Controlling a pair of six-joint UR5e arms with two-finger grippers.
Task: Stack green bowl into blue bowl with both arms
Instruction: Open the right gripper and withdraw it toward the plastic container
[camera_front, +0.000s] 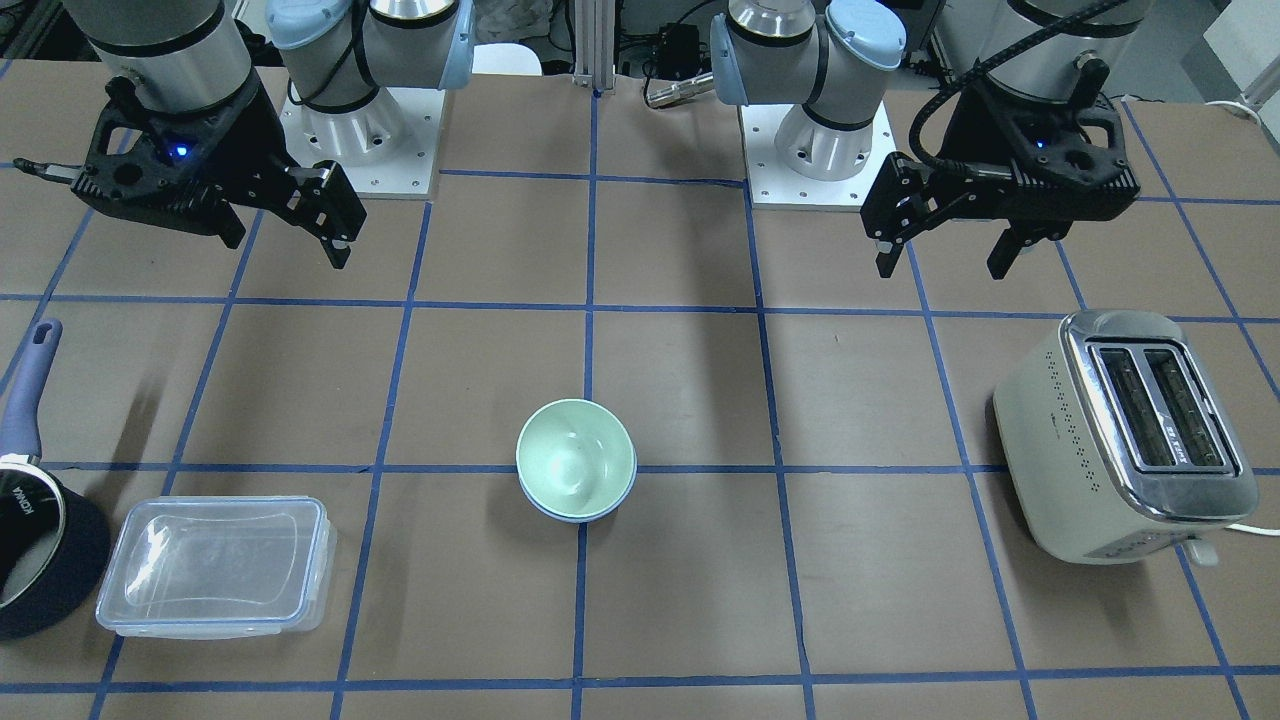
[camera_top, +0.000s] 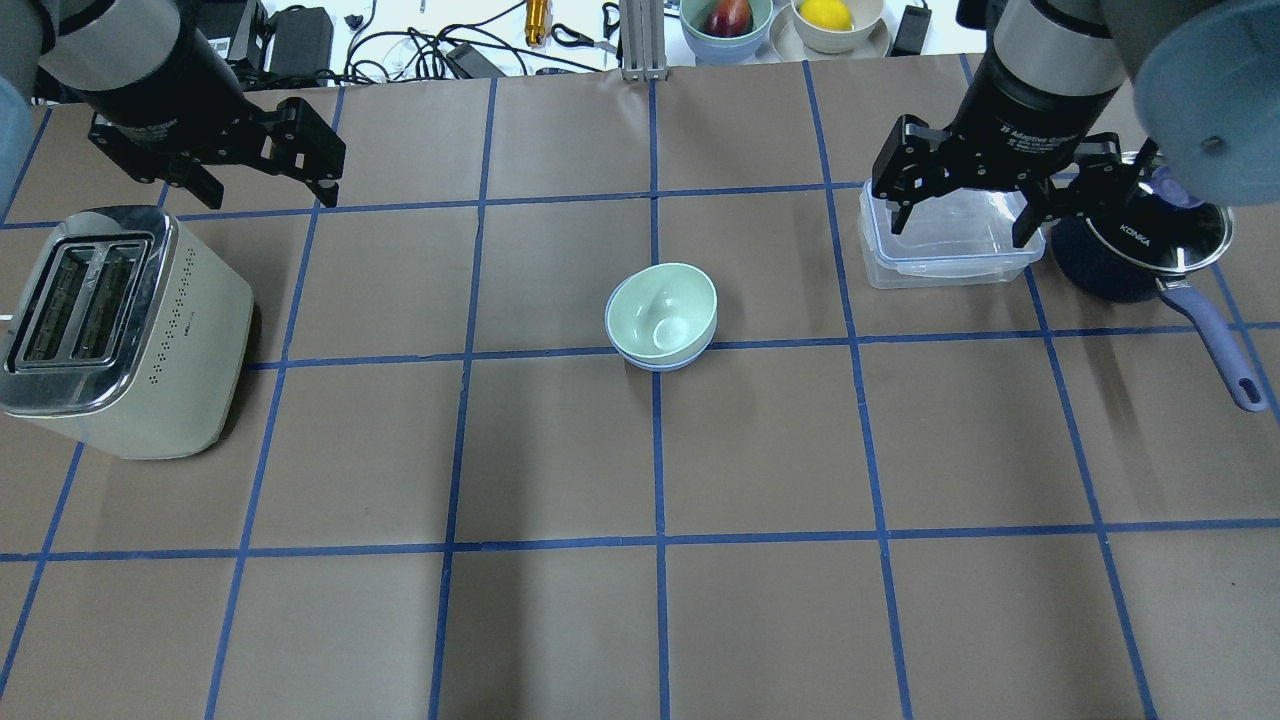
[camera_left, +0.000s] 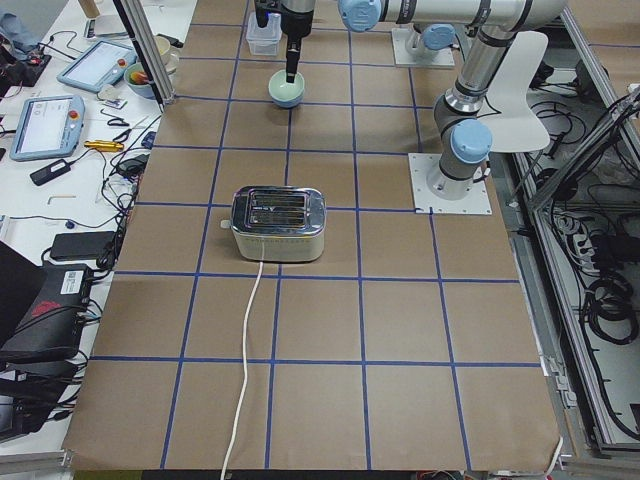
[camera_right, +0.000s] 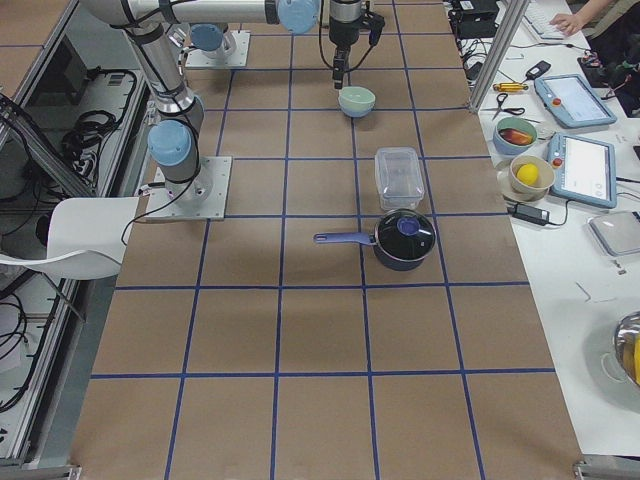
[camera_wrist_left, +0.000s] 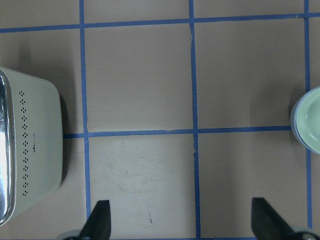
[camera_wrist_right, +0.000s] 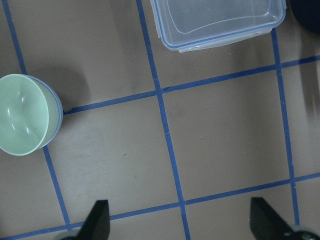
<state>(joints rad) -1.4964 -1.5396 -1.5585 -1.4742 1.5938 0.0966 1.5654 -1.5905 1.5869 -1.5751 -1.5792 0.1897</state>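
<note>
Left gripper and right gripper are hanging, fingers apart; green bowl, nesting in blue bowl, is looking light, rigid, slick: grip its rim.

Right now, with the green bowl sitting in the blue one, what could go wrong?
The green bowl looks slightly tilted in the blue bowl, so a knock might tip it out. The right gripper, fingers open, hangs near the clear container; a forward sweep would pass well above it.
</note>
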